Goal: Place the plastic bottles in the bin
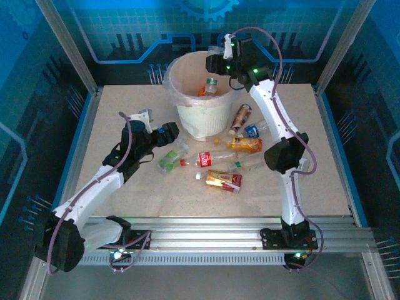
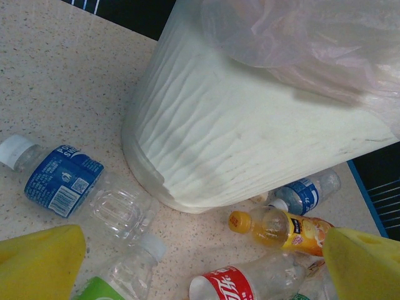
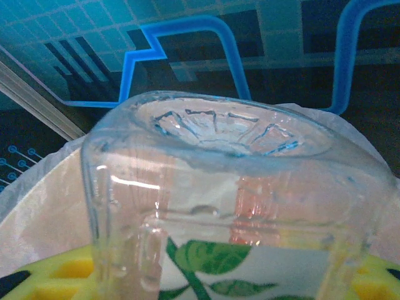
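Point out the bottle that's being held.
The clear leaf-labelled bottle in the right gripper, above the bin; the other bottles lie on the table or inside it.

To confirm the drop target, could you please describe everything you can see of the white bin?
The bin is a round white bucket, plastic-looking, its rippled wall narrowing toward the base. A thin translucent bag lines it and drapes over the rim. It stands upright at the table's far middle, a bottle inside. Other bottles lie close by its base. The right gripper holds a clear bottle over its rim.
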`<state>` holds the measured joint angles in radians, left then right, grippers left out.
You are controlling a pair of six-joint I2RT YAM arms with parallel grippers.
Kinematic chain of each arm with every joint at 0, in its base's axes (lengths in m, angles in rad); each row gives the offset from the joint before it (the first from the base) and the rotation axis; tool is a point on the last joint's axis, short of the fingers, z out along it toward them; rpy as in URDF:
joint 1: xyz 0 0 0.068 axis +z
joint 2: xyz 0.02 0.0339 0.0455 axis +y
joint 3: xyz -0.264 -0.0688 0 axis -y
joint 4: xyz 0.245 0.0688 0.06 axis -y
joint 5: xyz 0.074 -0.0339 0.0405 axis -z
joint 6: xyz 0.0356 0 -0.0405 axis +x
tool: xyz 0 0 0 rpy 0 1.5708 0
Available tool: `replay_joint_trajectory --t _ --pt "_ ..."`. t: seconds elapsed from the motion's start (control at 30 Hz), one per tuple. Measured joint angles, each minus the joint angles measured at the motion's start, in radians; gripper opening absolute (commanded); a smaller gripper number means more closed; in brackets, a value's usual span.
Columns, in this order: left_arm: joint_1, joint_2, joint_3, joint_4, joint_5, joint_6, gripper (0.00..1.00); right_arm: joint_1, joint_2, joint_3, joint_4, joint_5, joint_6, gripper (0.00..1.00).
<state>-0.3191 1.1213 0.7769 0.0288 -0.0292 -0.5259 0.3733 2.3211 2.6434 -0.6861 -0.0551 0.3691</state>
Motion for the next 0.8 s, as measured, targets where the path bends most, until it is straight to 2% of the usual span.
replay_joint_trajectory --t 0.57,0.63,0.8 --pt "0.000 0.010 0.000 0.006 0.000 0.000 0.99 0.027 0.105 0.003 -0.002 0.055 -0.087 0.35" --pt "0.000 0.010 0.000 0.006 0.000 0.000 0.99 0.027 0.110 0.003 -0.003 0.055 -0.090 0.41" --pt "0.000 0.010 0.000 0.006 0.000 0.000 0.99 0.027 0.117 0.010 -0.018 0.055 -0.103 0.71"
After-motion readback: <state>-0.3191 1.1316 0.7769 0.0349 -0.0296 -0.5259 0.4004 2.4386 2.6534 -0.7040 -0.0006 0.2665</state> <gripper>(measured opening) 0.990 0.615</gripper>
